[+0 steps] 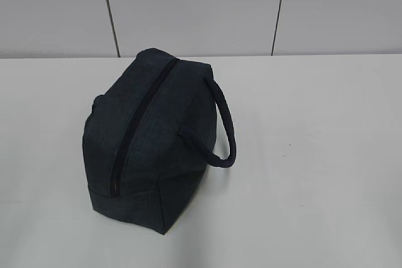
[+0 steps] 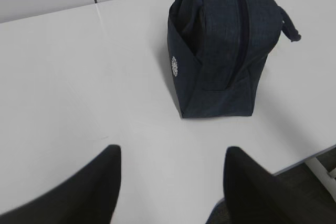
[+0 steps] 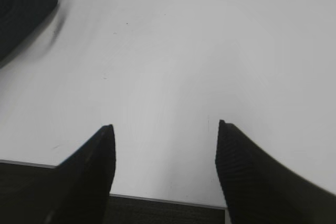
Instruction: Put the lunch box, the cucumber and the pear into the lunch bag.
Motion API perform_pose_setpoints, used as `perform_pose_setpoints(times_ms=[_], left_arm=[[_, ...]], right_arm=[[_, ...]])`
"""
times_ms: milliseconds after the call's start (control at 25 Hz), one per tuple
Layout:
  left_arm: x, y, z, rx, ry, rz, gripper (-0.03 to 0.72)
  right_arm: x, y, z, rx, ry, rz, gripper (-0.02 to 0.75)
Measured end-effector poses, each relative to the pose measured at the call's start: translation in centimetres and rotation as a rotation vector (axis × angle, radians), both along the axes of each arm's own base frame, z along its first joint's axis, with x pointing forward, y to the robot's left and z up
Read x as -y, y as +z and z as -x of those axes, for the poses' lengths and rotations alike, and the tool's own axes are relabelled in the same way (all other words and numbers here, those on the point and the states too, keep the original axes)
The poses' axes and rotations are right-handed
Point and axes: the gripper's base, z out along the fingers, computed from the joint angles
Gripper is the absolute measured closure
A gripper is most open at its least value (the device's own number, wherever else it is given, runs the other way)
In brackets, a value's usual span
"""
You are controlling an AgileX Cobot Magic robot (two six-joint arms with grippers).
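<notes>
The lunch bag (image 1: pixel 154 139) sits on the white surface (image 1: pixel 314 155), and its long zipper (image 1: pixel 141 123) looks closed from end to end. One looped handle (image 1: pixel 223 130) hangs out to the side. The left pincer (image 2: pixel 170 182) hangs above the near edge of the surface with its two dark fingers (image 2: pixel 94 187) apart and nothing between them. From this pincer, the lunch bag (image 2: pixel 223 45) is ahead and a little to the right, well apart from the fingertips, with one end of the bag facing it. The right pincer (image 3: pixel 165 166) is also spread wide and holds nothing; it hangs over the bare surface (image 3: pixel 184 51) near the edge. From that pincer, only a dark corner of the lunch bag (image 3: pixel 21 9) shows, far ahead and off to the left. The lunch box, the cucumber and the pear cannot be seen in any view. They may be inside the closed bag, or they may be somewhere out of sight; the pictures do not tell which. If they are inside, the job looks nearly done or all done. If they are not, then almost all of the job is left: the bag must be opened, and each of the three things must be picked up and dropped in.
</notes>
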Motion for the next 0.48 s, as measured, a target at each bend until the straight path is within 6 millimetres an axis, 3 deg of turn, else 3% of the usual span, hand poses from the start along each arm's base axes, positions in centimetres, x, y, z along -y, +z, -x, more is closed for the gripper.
perform_pose_setpoints(times_ms=[280, 480], left_arm=[[0.03, 0.00, -0.02, 0.000, 0.016, 0.000, 0.350], [0.22, 0.00, -0.14, 0.000, 0.133, 0.000, 0.380]], right_arm=[[0.00, 0.00, 0.00, 0.000, 0.000, 0.000, 0.262], [-0.04, 0.00, 0.01, 0.000, -0.033, 0.000, 0.262]])
